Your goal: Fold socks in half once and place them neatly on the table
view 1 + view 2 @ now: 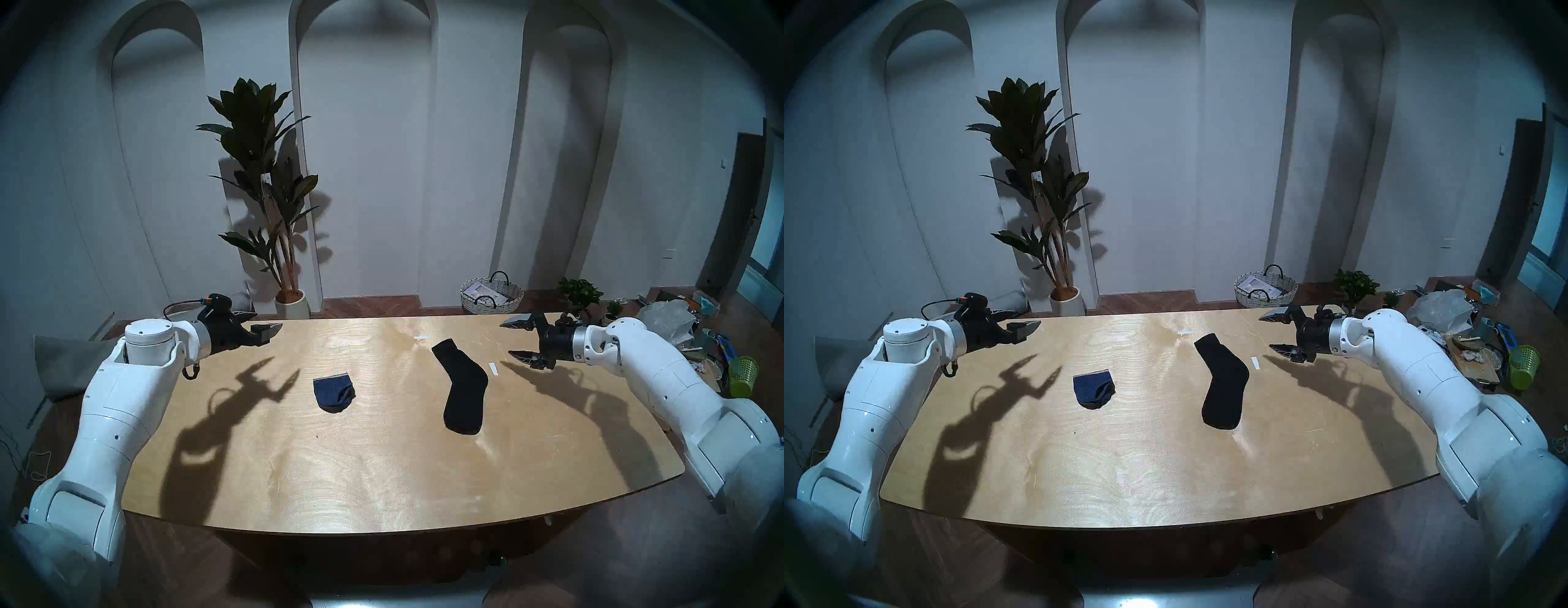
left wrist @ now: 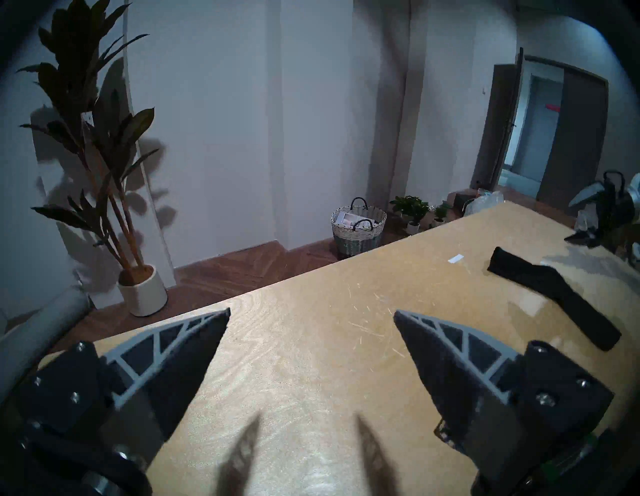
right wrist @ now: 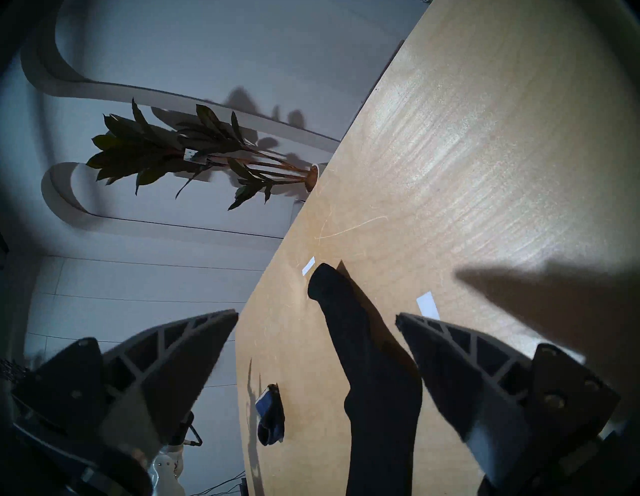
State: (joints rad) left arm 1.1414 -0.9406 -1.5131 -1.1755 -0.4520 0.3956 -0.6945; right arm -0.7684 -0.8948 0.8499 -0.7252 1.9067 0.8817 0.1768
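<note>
A tall potted plant stands beyond the worktop's far-left corner; a wicker basket beyond its far-right edge.

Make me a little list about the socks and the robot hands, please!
blue sock: short, lying on the table, toward the robot's left
black sock: long, lying flat, not folded, toward the robot's right
left gripper: open, holding nothing, above the table's far left part
right gripper: open, holding nothing, raised beside the black sock
white slips: one beside the black sock, one past its far end
</note>
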